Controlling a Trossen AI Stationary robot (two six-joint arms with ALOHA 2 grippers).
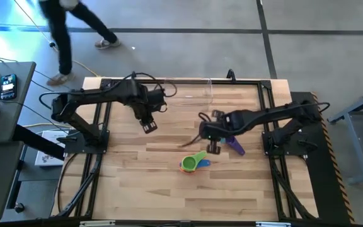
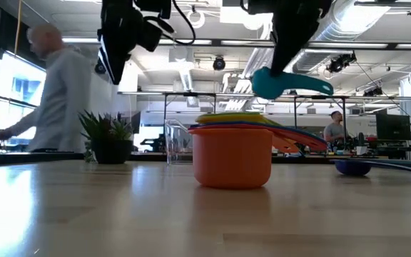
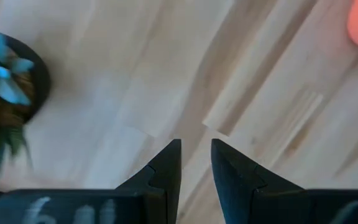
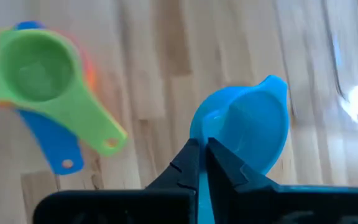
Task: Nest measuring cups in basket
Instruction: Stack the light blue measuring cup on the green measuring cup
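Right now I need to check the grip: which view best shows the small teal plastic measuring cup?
The right wrist view: the teal measuring cup is near its middle, its handle pinched in the right gripper. The low view shows the cup sideways, raised above the orange-bottomed nested stack. In the high view the arm hides it; the left wrist view misses it.

So the stack of nested cups point(image 1: 194, 162) sits on the table point(image 1: 144, 189) a bit below centre in the high view. Up and to the right of it is the right gripper point(image 1: 213, 146), holding one cup point(image 4: 244, 134) in the air above the stack's level. Another cup point(image 1: 236, 145) lies just right of that gripper on the wood. The basket point(image 1: 191, 91) stands at the table's top edge, above all that. The left gripper point(image 1: 149, 126) hangs left of centre, well apart from the stack. In the low view a plant point(image 2: 108, 135) stands far left of the stack.
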